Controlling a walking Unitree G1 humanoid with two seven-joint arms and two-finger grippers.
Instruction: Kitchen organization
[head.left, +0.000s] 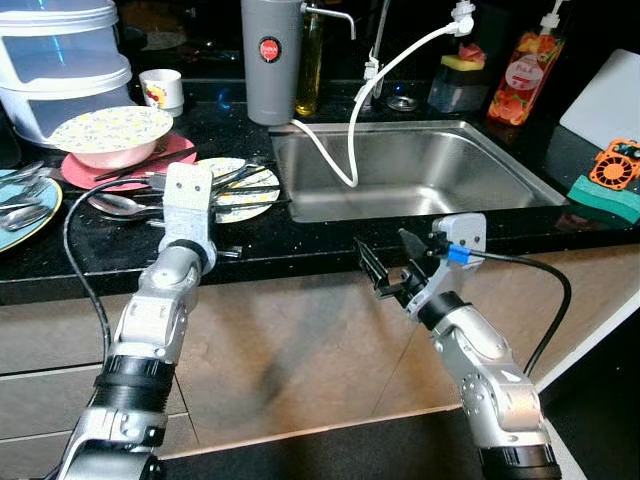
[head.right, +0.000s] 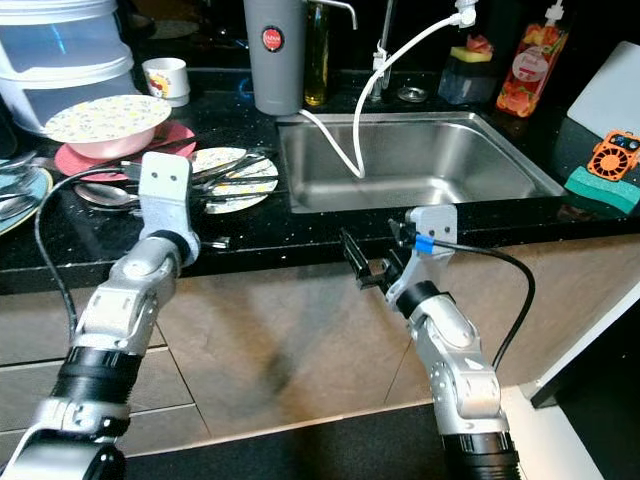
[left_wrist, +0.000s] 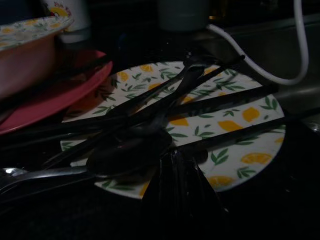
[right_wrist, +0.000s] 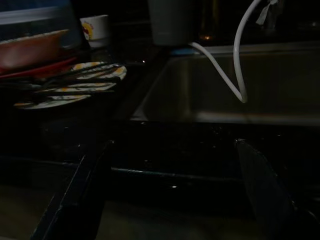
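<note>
A lemon-patterned plate lies on the black counter left of the sink, with black chopsticks and dark spoons across it. My left gripper is shut, its tips at the plate's near rim beside a spoon bowl; nothing shows between the fingers. My right gripper stands open in front of the counter's edge below the sink, holding nothing. Its fingers are spread wide in the right wrist view.
A floral bowl sits on a pink plate; a steel spoon lies beside. A blue plate with cutlery is far left. A white hose hangs into the sink. Grey canister, soap bottle, green sponge.
</note>
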